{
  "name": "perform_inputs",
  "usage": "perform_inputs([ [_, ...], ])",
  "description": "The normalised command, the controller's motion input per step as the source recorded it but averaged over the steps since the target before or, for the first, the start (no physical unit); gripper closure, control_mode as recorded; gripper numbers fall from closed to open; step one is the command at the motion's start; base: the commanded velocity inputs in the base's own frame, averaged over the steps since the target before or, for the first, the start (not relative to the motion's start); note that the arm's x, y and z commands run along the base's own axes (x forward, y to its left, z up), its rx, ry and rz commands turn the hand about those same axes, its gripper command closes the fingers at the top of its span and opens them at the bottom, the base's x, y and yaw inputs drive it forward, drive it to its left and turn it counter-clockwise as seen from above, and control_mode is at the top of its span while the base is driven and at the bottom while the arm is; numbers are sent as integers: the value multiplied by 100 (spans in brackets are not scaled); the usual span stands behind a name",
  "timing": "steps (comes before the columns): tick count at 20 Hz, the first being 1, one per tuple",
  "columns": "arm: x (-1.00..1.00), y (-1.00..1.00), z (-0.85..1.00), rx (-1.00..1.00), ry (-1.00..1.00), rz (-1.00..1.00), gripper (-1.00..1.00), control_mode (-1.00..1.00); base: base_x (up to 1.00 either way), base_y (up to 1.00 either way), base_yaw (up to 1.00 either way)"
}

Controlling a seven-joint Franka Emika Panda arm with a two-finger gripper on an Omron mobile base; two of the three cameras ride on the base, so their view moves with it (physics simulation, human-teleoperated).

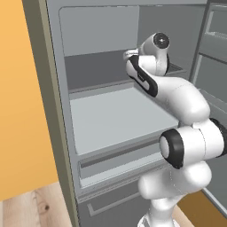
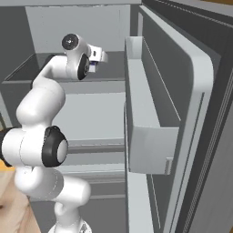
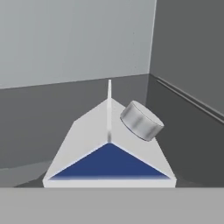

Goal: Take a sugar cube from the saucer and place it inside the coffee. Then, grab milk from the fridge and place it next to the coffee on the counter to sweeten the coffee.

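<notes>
Milk [image 3: 109, 153] sits right under the hand camera — a white gabled carton with a blue front panel and a grey cap [image 3: 141, 120] on the right slope, standing on an upper shelf in the back corner of the fridge [image 1: 111, 119]. From the right base view the hand [image 2: 94, 61] is deep inside at that shelf; whether its fingers are wide or already on the carton I cannot tell. My worry: a grip taken high on the sloped roof could slip — or tip the carton against the side wall. Lifting out, it might also clip the door bin [image 2: 150, 145].
</notes>
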Motion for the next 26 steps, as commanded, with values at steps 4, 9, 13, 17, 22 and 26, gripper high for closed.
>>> perform_inputs([
  [4, -7, 0, 0, 0, 0, 0, 100, -100, 0, 0, 0],
  [9, -84, -3, 0, 0, 0, 0, 100, -100, 0, 0, 0],
  [13, -100, -13, 35, 1, -7, 0, 100, -100, 0, 0, 0],
  [17, -100, -4, 58, 0, -13, 0, 100, -100, 0, 0, 0],
  [22, -100, -3, -3, 0, -2, 4, 100, -100, 0, 0, 0],
  [26, -100, 0, -49, -2, 4, 3, 100, -100, 0, 0, 0],
])
